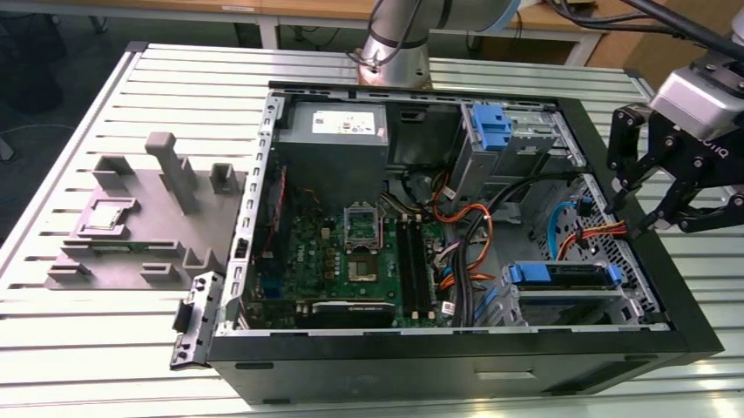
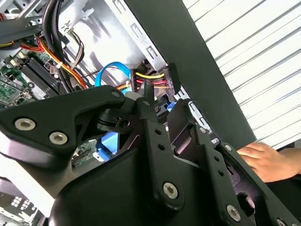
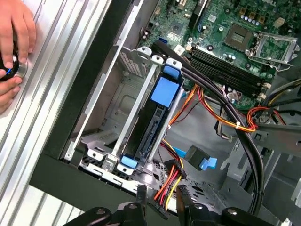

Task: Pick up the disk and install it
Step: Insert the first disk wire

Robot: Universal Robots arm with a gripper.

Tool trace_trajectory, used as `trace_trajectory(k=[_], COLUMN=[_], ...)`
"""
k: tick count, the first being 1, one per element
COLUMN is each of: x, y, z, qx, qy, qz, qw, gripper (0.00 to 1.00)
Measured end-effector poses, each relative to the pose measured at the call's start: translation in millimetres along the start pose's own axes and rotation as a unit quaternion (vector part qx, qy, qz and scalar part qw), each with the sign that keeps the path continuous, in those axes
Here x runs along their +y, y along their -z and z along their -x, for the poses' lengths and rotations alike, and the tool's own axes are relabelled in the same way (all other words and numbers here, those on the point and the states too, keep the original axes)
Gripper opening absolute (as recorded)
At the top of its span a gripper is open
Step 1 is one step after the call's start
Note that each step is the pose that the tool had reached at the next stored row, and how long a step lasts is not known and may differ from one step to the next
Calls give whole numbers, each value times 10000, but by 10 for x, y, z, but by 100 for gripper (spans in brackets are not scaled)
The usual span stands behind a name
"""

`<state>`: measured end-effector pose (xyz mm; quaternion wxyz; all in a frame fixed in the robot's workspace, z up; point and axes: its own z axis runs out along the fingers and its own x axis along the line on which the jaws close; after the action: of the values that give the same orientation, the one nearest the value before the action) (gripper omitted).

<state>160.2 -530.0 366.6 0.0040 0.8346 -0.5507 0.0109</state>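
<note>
The disk (image 1: 564, 275) lies in its blue carrier in the grey drive bay at the near corner of the open computer case (image 1: 465, 353), at the exterior view's right. In the first wrist view the disk (image 3: 157, 117) is seen edge-on between the bay's metal rails. My gripper (image 1: 646, 222) hovers above the case's wall at the exterior view's right, a short way from the disk and apart from it. Its fingers (image 3: 141, 197) stand open with nothing between them, over a bundle of red, yellow and black wires (image 3: 167, 181). The gripper (image 2: 162, 106) also shows in the second wrist view.
A blue bracket (image 1: 490, 126) sits on the far drive cage, and a grey power supply (image 1: 334, 131) beside it. Orange and black cables (image 1: 471, 235) run beside the motherboard (image 1: 348, 252). A grey fixture (image 1: 139, 218) stands on the slatted table. A person's hand (image 3: 11, 42) rests beside the case.
</note>
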Motion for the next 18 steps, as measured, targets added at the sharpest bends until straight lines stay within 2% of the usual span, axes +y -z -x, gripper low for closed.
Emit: trace_trajectory(k=[7,10,13,18], x=[-63,-64,-65,-64], y=[0,-6,-13,-21], z=[53,54,54,53], qx=[2,1,0,-1], qy=[20,229,497,878], qz=[1,-4,-11,-21], qw=[10000,9997,9988,9961], gripper=[38,38,38,38])
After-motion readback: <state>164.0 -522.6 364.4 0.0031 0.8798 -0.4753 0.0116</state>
